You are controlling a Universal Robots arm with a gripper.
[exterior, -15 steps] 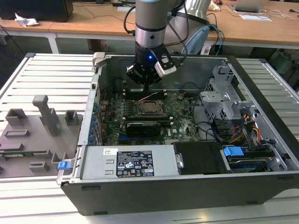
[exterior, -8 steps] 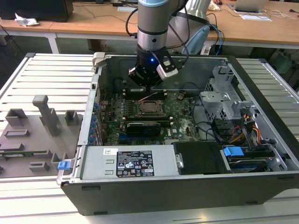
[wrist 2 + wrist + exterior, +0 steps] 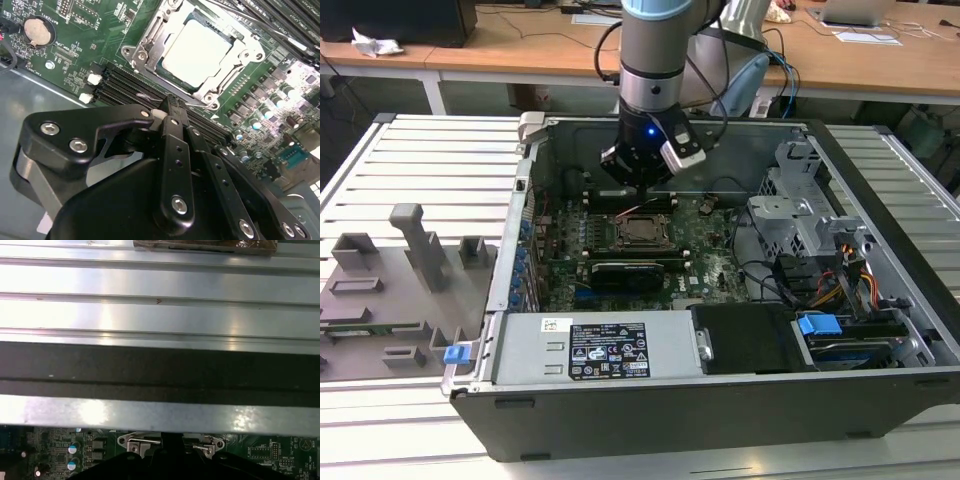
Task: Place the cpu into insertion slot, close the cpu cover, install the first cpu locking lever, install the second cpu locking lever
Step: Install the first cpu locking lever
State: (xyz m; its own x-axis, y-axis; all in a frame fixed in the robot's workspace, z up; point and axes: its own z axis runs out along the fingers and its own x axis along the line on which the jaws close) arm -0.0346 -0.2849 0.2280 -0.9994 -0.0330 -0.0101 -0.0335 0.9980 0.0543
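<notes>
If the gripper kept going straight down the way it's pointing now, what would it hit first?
Most likely the edge of the cpu cover, at the side of the cpu nearest the gripper. The black memory slots lie close beside that line, and depth is hard to judge.

The exterior view looks down from well above and off to one side, taking in the whole open computer case point(image 3: 720, 300) on the tabletop point(image 3: 420, 160), with the gripper point(image 3: 642, 180) hanging over the green motherboard point(image 3: 700, 250). The second wrist view sits right behind the gripper point(image 3: 172, 107), very close, peering past it onto the insertion slot point(image 3: 197, 50) just beyond. The first wrist view faces outward over the case wall point(image 3: 160, 415); beneath that wall runs a strip of board. All three share the motherboard around the slot.
</notes>
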